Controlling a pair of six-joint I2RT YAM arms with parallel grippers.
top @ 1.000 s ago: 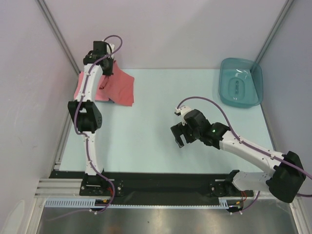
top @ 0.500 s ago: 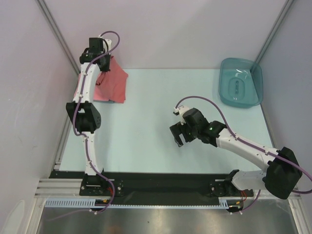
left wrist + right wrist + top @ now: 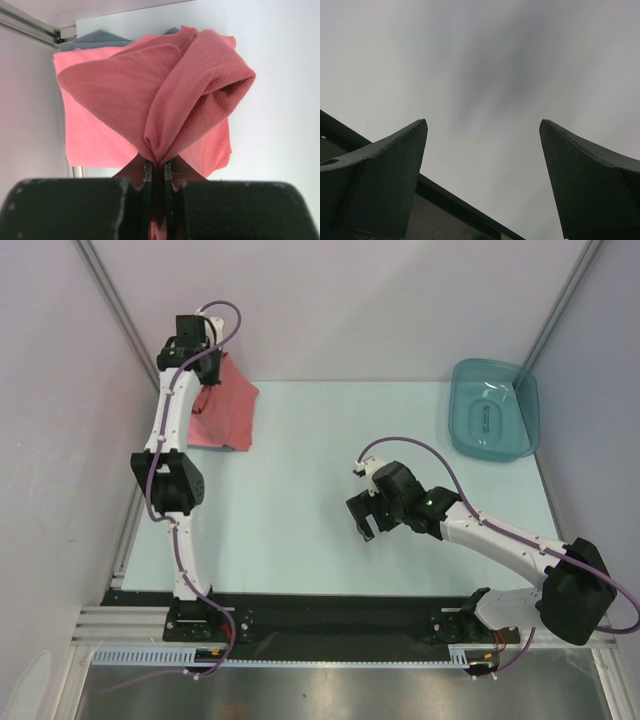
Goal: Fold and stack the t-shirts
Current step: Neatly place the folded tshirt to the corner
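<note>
Brick-red t-shirt (image 3: 170, 100): bunched, pinched at lower edge by left tool (image 3: 159, 169), upper left of frame, above flat pink t-shirt (image 3: 90, 135); grey-blue t-shirt (image 3: 95, 37) underneath. Right tool (image 3: 482, 125): spread wide, over mid-counter (image 3: 300, 470).

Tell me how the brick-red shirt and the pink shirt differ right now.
The brick-red shirt is darker, the pink shirt lighter. The brick-red shirt hangs bunched, pinched in the shut left tool; the pink shirt lies flat and folded beneath it, gripped by nothing. Both are plain soft fabric.
</note>
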